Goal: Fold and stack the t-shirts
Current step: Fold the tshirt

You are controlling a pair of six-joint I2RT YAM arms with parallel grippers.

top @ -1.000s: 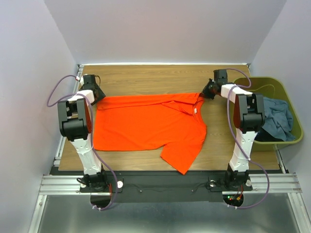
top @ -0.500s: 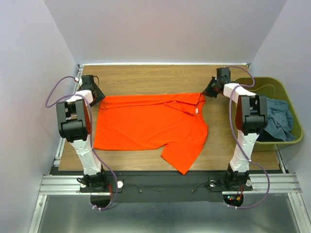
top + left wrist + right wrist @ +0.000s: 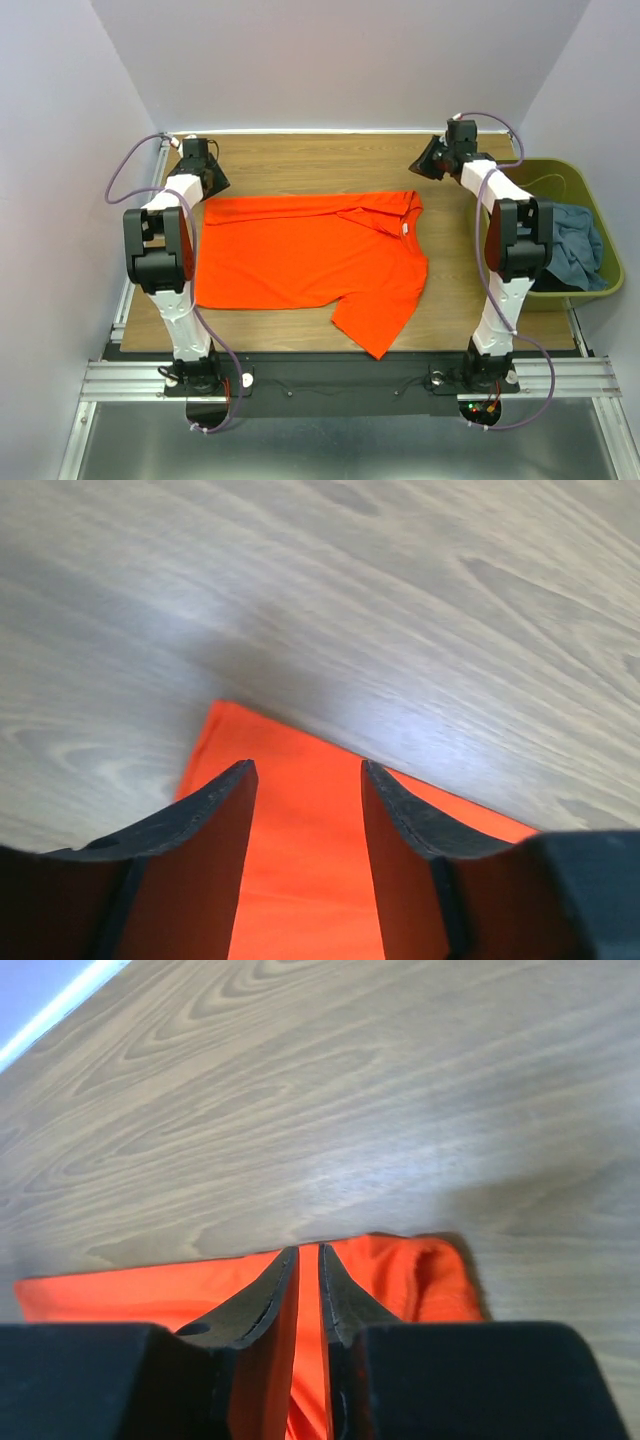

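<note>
Orange shirt (image 3: 310, 250) lying flat on the wooden tabletop (image 3: 320, 160)

From above we are seeing blue cloth in a green tub (image 3: 560, 180); wrist views are showing the left pincer (image 3: 305, 780) released, the right pincer (image 3: 308, 1260) parted slightly, gripping nothing.

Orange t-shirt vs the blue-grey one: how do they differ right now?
The orange t-shirt lies spread flat on the wooden table; the blue-grey t-shirt sits crumpled in the olive-green tub at the right. The orange one shows a white neck label; no label shows on the blue-grey one. Part of the blue-grey shirt is hidden by the right arm, while the orange one is fully in view. Neither is held.
</note>
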